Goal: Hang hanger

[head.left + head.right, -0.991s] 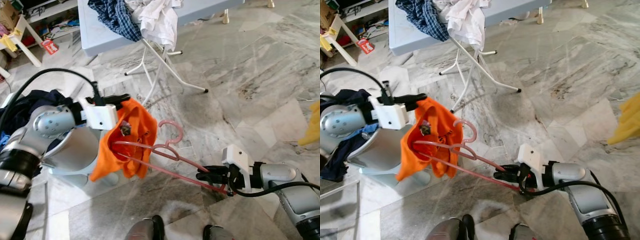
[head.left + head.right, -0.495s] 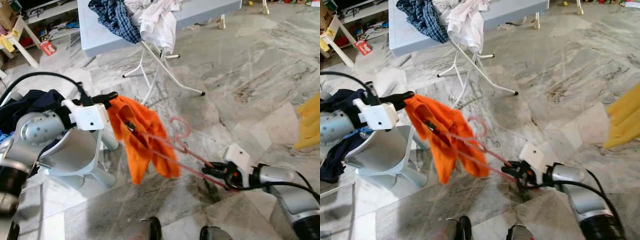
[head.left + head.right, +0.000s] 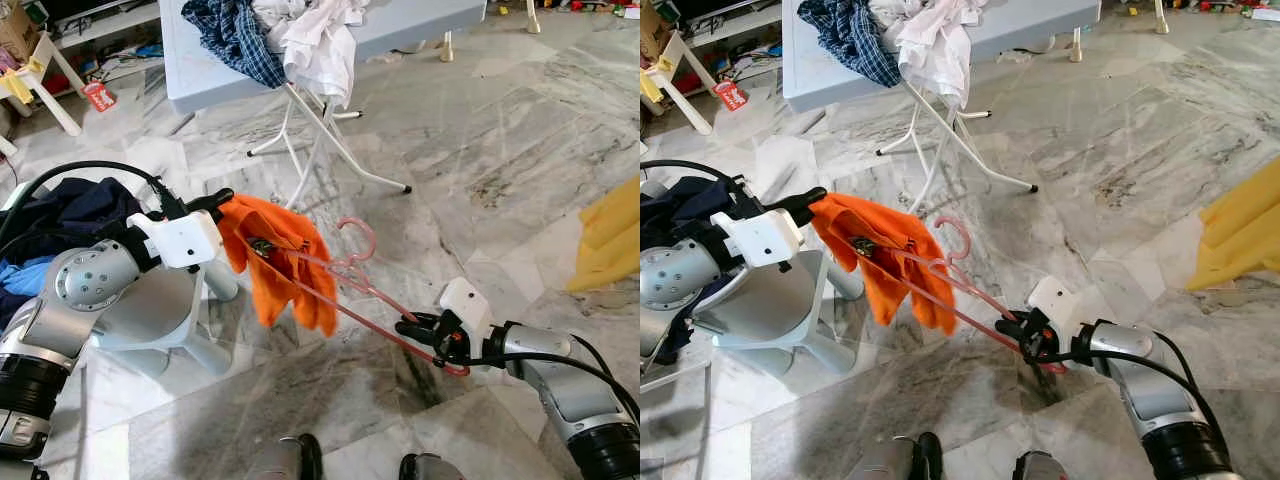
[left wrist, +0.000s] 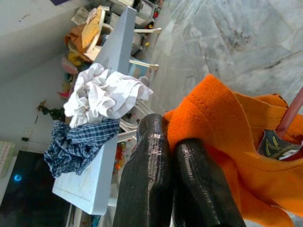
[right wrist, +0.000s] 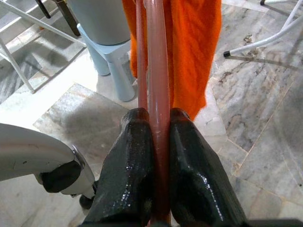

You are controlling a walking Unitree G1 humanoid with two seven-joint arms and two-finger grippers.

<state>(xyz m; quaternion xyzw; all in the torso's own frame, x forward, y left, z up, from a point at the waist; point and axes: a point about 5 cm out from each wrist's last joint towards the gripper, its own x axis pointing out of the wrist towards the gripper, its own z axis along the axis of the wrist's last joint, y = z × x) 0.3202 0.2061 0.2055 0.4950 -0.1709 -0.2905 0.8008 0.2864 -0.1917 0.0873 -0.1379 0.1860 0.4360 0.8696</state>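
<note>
A pink plastic hanger [image 3: 352, 283] lies slanted above the marble floor, its hook [image 3: 358, 240] pointing away from me. One end of it runs inside an orange garment [image 3: 285, 262]. My right gripper [image 3: 418, 329] is shut on the hanger's other end [image 5: 156, 94]. My left gripper [image 3: 218, 205] is shut on the top edge of the orange garment [image 4: 222, 123] and holds it up beside a grey stool [image 3: 165, 315]. The cloth droops below the hanger.
A blue-grey folding table [image 3: 190, 70] stands ahead on white legs [image 3: 320, 150], with a plaid shirt [image 3: 235, 35] and white clothes [image 3: 315, 40] heaped on it. Dark clothes [image 3: 65, 215] lie at my left. Yellow cloth [image 3: 610, 240] lies at the right. Marble floor stretches ahead.
The left gripper has moved right with the orange garment, which now hangs more bunched. The right gripper has shifted slightly left, still holding the hanger.
</note>
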